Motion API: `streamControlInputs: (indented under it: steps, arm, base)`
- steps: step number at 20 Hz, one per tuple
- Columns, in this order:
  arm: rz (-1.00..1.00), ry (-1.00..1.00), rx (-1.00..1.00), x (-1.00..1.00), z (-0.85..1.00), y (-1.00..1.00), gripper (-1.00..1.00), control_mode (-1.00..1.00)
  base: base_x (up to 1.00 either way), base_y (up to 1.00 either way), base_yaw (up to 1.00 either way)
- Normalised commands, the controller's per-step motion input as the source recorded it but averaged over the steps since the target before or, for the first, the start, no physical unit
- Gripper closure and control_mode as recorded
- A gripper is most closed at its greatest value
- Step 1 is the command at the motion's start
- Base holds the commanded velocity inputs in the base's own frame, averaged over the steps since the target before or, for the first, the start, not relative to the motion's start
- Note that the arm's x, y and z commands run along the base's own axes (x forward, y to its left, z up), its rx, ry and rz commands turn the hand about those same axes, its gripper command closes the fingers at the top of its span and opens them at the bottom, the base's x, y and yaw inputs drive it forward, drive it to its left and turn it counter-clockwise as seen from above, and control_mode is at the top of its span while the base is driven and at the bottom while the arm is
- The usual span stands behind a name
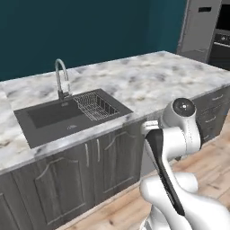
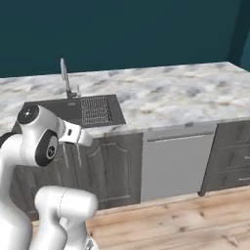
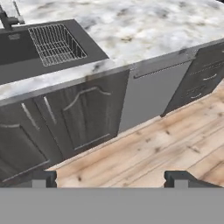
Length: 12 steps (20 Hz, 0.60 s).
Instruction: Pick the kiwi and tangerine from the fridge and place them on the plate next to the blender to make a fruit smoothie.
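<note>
My gripper [image 3: 111, 179] points down at the wooden floor in front of the counter. Its two dark fingertips [image 3: 43, 178] stand wide apart with nothing between them, so it is open. A tall grey cabinet-like unit that looks like the fridge [image 1: 200, 27] stands at the far right end of the counter, well away from my arm. The kiwi, the tangerine, the plate and the blender are out of view.
A marble counter [image 1: 148, 76] holds a dark sink [image 1: 49, 117] with a curved tap [image 1: 60, 78] and a wire rack [image 1: 95, 105]. Below are dark cabinet doors [image 3: 83, 113], a grey dishwasher front [image 3: 148, 94] and drawers [image 3: 201, 83]. An oven [image 1: 222, 40] sits beside the tall unit.
</note>
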Motion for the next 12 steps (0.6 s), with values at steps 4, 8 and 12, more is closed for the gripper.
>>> streamControlInputs:
  steps: [4, 8, 12]
  arm:
    - [0.00, 0.00, 0.00, 0.00, 0.00, 0.00, -1.00, 1.00]
    - [0.00, 0.00, 0.00, 0.00, 0.00, 0.00, -1.00, 1.00]
    - [0.00, 0.00, 0.00, 0.00, 0.00, 0.00, -1.00, 1.00]
  base:
    - [0.00, -1.00, -0.51]
    - [0.14, -1.00, -0.46]
    - [0.71, -1.00, -0.33]
